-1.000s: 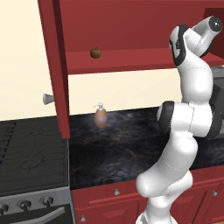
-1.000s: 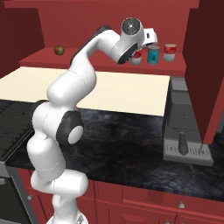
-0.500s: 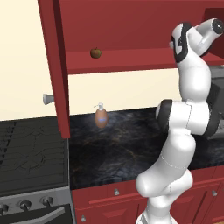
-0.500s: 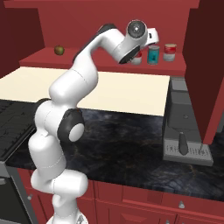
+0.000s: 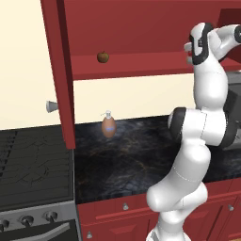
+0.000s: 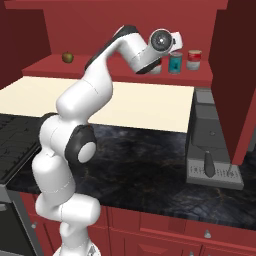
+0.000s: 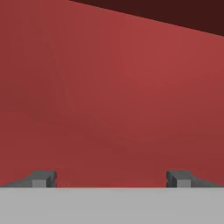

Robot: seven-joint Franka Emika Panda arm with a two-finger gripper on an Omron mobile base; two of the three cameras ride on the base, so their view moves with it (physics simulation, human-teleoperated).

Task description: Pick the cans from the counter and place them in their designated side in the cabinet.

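While the tool (image 7: 111, 178) gapes empty at the cabinet (image 7: 109, 87), teal can (image 6: 175, 62), red-banded can (image 6: 194, 59) on shelf, arm overlapping.

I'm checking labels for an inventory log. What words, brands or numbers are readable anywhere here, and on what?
None can be read.
Teal can: pale band, no legible print.
Red-banded can: label too small to read.
Soap bottle: blue patch, no letters made out.
Stove knobs: no markings visible.

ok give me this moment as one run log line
hand: open, empty, facing red cabinet wall | teal can, red-banded can: upright, right end of shelf | apple: shelf, left
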